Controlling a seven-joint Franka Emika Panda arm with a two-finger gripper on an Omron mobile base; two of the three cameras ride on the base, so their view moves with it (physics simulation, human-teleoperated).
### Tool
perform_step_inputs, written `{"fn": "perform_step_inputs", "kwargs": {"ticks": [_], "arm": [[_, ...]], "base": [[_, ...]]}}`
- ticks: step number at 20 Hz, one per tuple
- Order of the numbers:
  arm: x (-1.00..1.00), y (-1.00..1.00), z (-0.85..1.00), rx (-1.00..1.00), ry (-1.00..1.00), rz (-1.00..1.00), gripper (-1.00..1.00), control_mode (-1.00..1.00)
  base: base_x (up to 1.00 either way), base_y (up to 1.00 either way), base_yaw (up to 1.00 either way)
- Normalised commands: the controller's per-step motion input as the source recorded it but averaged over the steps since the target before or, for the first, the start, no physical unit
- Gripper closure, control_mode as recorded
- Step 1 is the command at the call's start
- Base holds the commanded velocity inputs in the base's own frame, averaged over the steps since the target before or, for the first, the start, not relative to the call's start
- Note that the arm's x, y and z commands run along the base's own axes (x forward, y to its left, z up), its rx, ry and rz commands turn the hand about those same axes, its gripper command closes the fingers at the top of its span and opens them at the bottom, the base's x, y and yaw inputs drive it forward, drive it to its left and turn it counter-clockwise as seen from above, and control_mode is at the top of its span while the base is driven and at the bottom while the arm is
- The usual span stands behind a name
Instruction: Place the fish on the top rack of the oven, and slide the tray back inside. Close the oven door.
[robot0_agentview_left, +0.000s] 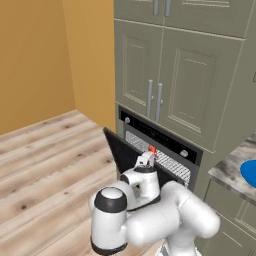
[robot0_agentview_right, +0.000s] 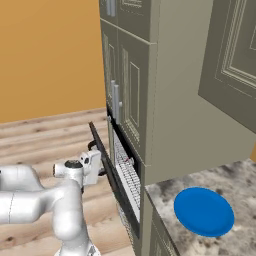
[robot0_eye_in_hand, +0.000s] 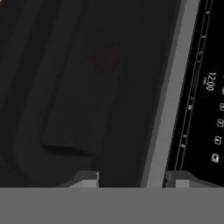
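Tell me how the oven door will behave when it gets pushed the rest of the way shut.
The oven door is a flat, rigid-looking black panel, so it should swing as one piece without flexing. It looks hinged along its bottom edge and stands partly raised, so a push probably pivots it toward the oven. Its smooth face may let contact slide.

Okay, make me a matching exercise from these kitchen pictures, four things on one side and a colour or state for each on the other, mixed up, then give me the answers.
Things:
1. oven door
2. fish
3. plate
4. cabinet doors

Descriptions:
A. round and blue, on the counter
B. olive-grey, shut, with bar handles
C. black, partly open
D. small, orange-red, inside the oven on the wire rack

Pairs: 1-C, 2-D, 3-A, 4-B
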Motion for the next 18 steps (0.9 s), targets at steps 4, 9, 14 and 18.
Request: {"fn": "perform_step_inputs", "kwargs": {"ticks": [4,9,14,18], "arm": [[0.42,-1.0,0.21,-0.05,-0.1,-0.31,-1.0,-1.0],[0.47,-1.0,0.11,-0.05,-0.14,-0.27,-1.0,-1.0],[0.57,-1.0,0.0,-0.04,-0.12,-0.25,-1.0,-1.0],[0.55,-1.0,0.0,-0.03,-0.12,-0.26,-1.0,-1.0]], "base": [[0.0,0.0,0.0],[0.0,0.0,0.0],[0.0,0.0,0.0],[0.0,0.0,0.0]]}}
